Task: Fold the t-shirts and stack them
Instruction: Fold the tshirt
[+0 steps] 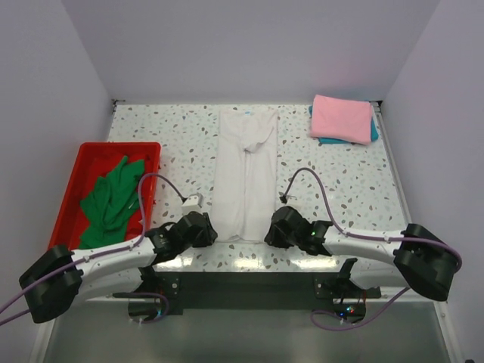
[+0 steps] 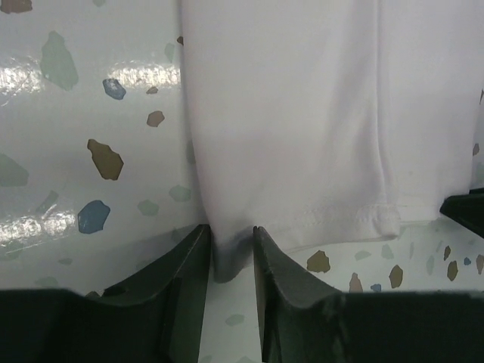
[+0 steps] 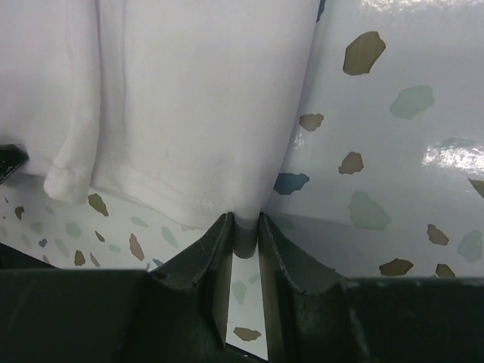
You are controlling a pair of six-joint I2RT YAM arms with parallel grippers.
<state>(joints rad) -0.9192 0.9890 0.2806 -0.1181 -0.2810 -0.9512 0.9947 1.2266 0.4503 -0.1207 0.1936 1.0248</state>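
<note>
A white t-shirt (image 1: 246, 174) lies folded into a long narrow strip down the middle of the table, its hem toward me. My left gripper (image 1: 212, 231) is at the hem's left corner. In the left wrist view the jaws (image 2: 231, 231) stand open with that corner of the white t-shirt (image 2: 302, 113) lying between them. My right gripper (image 1: 271, 231) is at the hem's right corner. In the right wrist view it (image 3: 243, 221) is closing on that corner of the white t-shirt (image 3: 189, 98). A pink t-shirt (image 1: 342, 117) lies folded on a teal one (image 1: 373, 131) at the back right. A green t-shirt (image 1: 113, 198) lies crumpled in the tray.
A red plastic tray (image 1: 85, 160) stands at the left edge of the speckled table (image 1: 340, 181). A small white block on a cable (image 1: 193, 201) is the camera on my left gripper. Walls close the table in at the back and both sides.
</note>
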